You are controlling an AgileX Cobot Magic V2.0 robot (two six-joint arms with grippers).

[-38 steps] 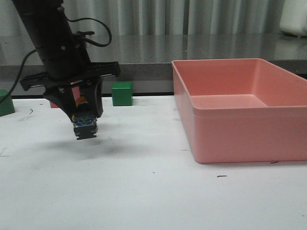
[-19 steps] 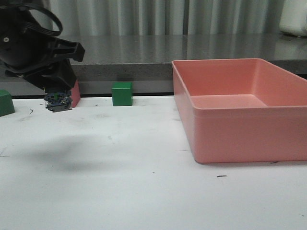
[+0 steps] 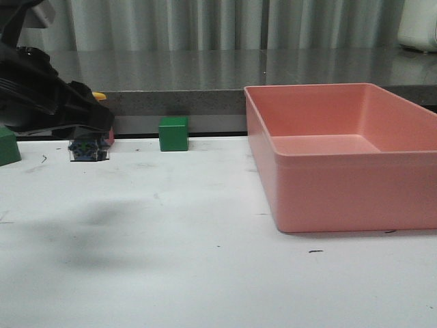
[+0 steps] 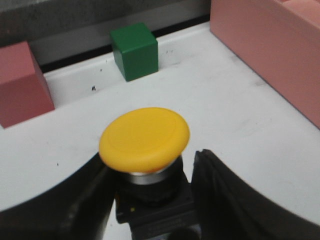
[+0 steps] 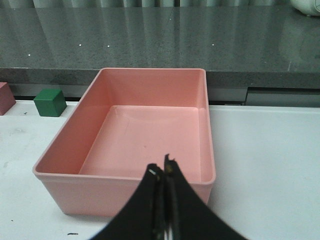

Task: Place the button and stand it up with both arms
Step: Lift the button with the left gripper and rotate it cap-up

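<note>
The button (image 4: 144,138) has a yellow mushroom cap over a black body. My left gripper (image 4: 150,167) is shut on that body, one black finger (image 4: 227,195) on each side. In the front view the left arm (image 3: 41,96) reaches in from the far left, and the button's grey-blue base (image 3: 89,149) hangs above the table near the back edge. A sliver of the yellow cap (image 3: 100,96) shows behind the arm. My right gripper (image 5: 163,169) is shut on nothing, in front of the pink bin (image 5: 152,74). It does not show in the front view.
The large pink bin (image 3: 341,178) fills the right of the table. A green cube (image 3: 173,133) stands at the back, another green cube (image 3: 8,145) at the far left, and a red cube (image 4: 22,82) just behind the button. The white table (image 3: 205,273) ends at a grey counter ledge.
My left arm has swung left with the button, and has tipped flatter. The button has risen a little.
</note>
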